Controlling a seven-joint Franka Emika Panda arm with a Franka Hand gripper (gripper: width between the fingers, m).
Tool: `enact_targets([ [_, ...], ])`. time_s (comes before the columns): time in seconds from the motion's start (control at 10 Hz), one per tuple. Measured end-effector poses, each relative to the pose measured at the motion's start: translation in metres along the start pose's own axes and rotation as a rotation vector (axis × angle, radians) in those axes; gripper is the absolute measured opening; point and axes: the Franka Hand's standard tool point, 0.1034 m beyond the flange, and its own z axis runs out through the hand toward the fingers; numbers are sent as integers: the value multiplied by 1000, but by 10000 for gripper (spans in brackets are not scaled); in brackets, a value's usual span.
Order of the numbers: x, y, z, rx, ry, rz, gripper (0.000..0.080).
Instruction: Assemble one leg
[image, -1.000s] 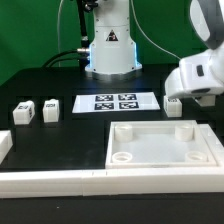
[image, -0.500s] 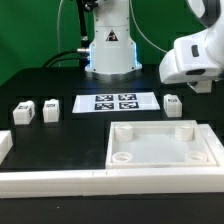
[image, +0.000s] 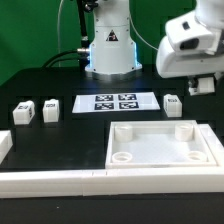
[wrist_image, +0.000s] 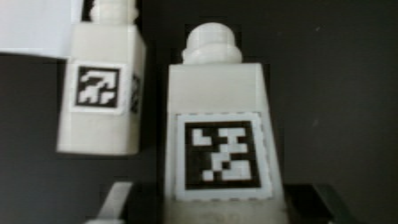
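Note:
In the wrist view a white leg (wrist_image: 217, 130) with a black-and-white tag and a round peg at its far end sits between my gripper (wrist_image: 217, 205) fingers (wrist_image: 121, 198), which are shut on it. A second leg (wrist_image: 102, 90) lies further away on the dark table. In the exterior view my gripper (image: 196, 84) hangs high at the right, above that lying leg (image: 172, 102). The held leg is hard to make out there. Two more legs (image: 23, 113) (image: 50, 109) lie at the left.
The marker board (image: 117, 102) lies mid-table, its corner showing in the wrist view (wrist_image: 27, 25). A large white square tray-like piece (image: 165, 165) with round corner sockets lies in front. A long white rail (image: 50, 182) runs along the front left. The robot base (image: 110, 45) stands behind.
My gripper has risen from table height beside the marker board to well above it. One leg stays lying on the table below.

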Motion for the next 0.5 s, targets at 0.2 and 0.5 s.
enact_targets([
  [0.2, 14, 22, -31, 13, 186, -2, 292],
  [0.5, 62, 54, -72, 27, 449, -29, 292],
])
